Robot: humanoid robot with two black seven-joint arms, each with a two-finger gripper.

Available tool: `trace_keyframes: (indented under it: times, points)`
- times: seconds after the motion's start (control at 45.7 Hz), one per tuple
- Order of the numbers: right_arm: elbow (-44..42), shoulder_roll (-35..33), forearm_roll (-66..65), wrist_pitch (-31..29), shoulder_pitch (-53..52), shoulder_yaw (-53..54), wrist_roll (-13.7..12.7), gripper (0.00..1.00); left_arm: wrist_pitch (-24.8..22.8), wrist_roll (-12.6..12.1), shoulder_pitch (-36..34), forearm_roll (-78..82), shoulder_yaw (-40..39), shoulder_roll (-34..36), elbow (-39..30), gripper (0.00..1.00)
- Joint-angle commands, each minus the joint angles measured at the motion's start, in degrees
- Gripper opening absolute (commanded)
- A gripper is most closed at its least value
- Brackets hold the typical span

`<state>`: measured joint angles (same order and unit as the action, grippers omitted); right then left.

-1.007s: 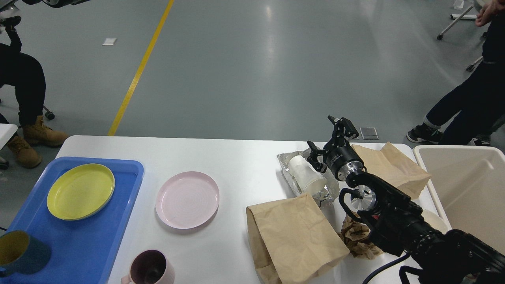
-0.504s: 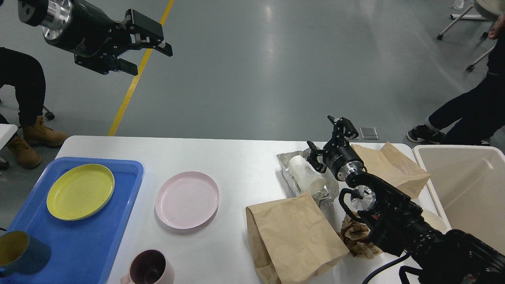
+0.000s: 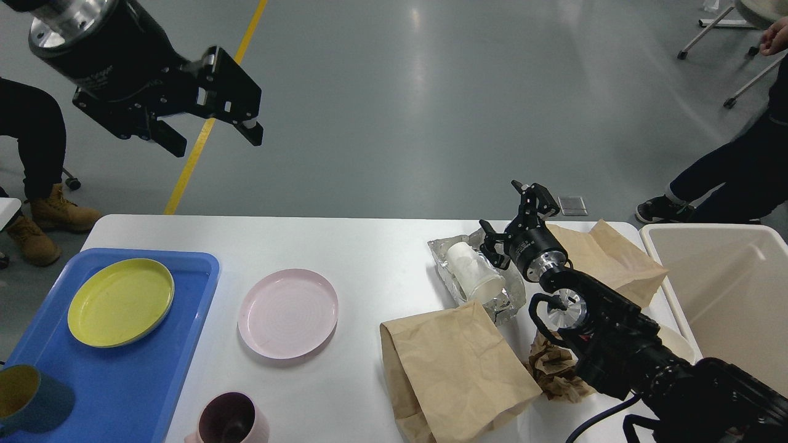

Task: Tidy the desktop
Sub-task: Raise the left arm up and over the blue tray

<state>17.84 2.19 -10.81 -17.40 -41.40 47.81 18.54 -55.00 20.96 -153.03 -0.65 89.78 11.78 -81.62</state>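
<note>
The white desktop [image 3: 375, 246] carries dishes on the left and litter on the right. My left gripper [image 3: 215, 138] hangs open high over the floor beyond the table's far left edge, holding nothing. Over the far right of the table my right gripper [image 3: 510, 214] is open and empty. It sits just right of a white paper cup [image 3: 475, 275], which lies on its side in a crinkled silver wrapper [image 3: 442, 258]. A pink plate [image 3: 287, 312] lies bare in the middle of the table. At the near edge stands a mauve mug [image 3: 231, 421].
A blue tray [image 3: 154, 381] at the left holds a yellow plate [image 3: 120, 301] and a teal cup [image 3: 28, 400]. Two brown paper bags [image 3: 455, 369] [image 3: 606, 261] and crumpled brown paper [image 3: 554, 369] lie near my right arm. A cream bin [image 3: 732, 295] stands at the right. People are at both sides.
My left arm has swung into view at the top left, then dropped lower with its open fingers turned downward. The right arm has stayed where it was.
</note>
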Motion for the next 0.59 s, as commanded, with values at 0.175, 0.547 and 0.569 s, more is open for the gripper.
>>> trace_keyframes:
  times: [0.175, 0.547, 0.569]
  points:
    - [0.0, 0.0, 0.0, 0.0, 0.0, 0.0, 0.0, 1.00, 0.0, -0.3, -10.9, -0.1, 0.5, -6.9, -14.4, 0.96]
    - [0.0, 0.0, 0.0, 0.0, 0.0, 0.0, 0.0, 1.00, 0.0, -5.6, -10.1, -0.1, 1.3, -6.3, -14.5, 0.96]
    - [0.0, 0.0, 0.0, 0.0, 0.0, 0.0, 0.0, 1.00, 0.0, -5.6, -10.0, -0.1, 1.2, -6.4, -14.4, 0.96]
